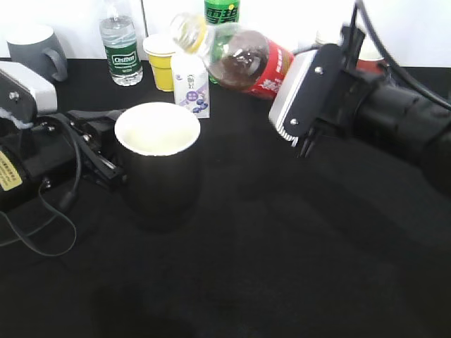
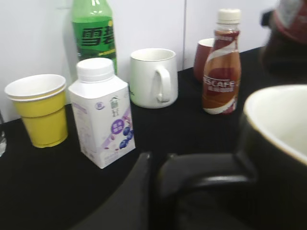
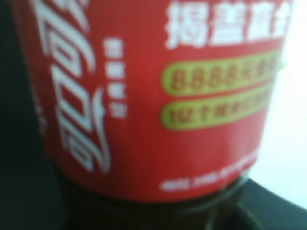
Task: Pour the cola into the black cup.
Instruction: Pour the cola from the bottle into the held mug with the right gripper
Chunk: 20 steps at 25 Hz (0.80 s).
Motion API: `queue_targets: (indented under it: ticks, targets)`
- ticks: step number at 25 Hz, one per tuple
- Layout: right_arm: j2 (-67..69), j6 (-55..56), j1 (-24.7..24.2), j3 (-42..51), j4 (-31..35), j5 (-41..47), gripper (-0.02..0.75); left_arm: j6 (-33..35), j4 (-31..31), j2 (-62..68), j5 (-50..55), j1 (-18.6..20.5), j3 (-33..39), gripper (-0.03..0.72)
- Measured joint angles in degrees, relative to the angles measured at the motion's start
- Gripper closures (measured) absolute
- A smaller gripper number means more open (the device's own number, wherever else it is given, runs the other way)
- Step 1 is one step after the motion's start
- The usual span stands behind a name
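The cola (image 1: pixel 243 62) is a clear bottle of dark liquid with a red label. It hangs tilted in the air, its yellowish neck pointing up-left, above and behind the black cup (image 1: pixel 158 172). No stream shows. My right gripper (image 1: pixel 287 74) is shut on the bottle's lower body, and the red label (image 3: pixel 153 96) fills the right wrist view. The black cup is held above the table and its inside looks white. My left gripper (image 1: pixel 106 151) is shut on the cup's handle (image 2: pixel 206 175), with a dark finger (image 2: pixel 139 191) beside it. The cup's rim (image 2: pixel 268 120) is at the right of the left wrist view.
Along the back wall stand a grey mug (image 1: pixel 39 49), a water bottle (image 1: pixel 120 49), a yellow paper cup (image 1: pixel 161 62), a white carton (image 1: pixel 190 88) and a green soda bottle (image 1: pixel 222 10). The left wrist view also shows a pale mug (image 2: pixel 153 76), a coffee bottle (image 2: pixel 221 67) and a reddish-brown mug (image 2: pixel 204 57).
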Motion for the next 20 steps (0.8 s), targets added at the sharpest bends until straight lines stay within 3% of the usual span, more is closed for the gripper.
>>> queue_targets:
  ticks: [4, 10, 20]
  targets:
    - [0.00, -17.49, 0.00, -0.75, 4.00, -1.28, 0.353, -0.16, 0.59, 0.00, 0.00, 0.00, 0.00, 0.648]
    - [0.00, -31.32, 0.00, -0.75, 5.67, -5.77, 0.354, -0.16, 1.42, 0.00, -0.72, 0.00, 0.00, 0.648]
    - [0.00, -39.54, 0.00, -0.81, 6.98, -10.64, 0.363, -0.16, 3.15, 0.00, -2.51, 0.00, 0.00, 0.648]
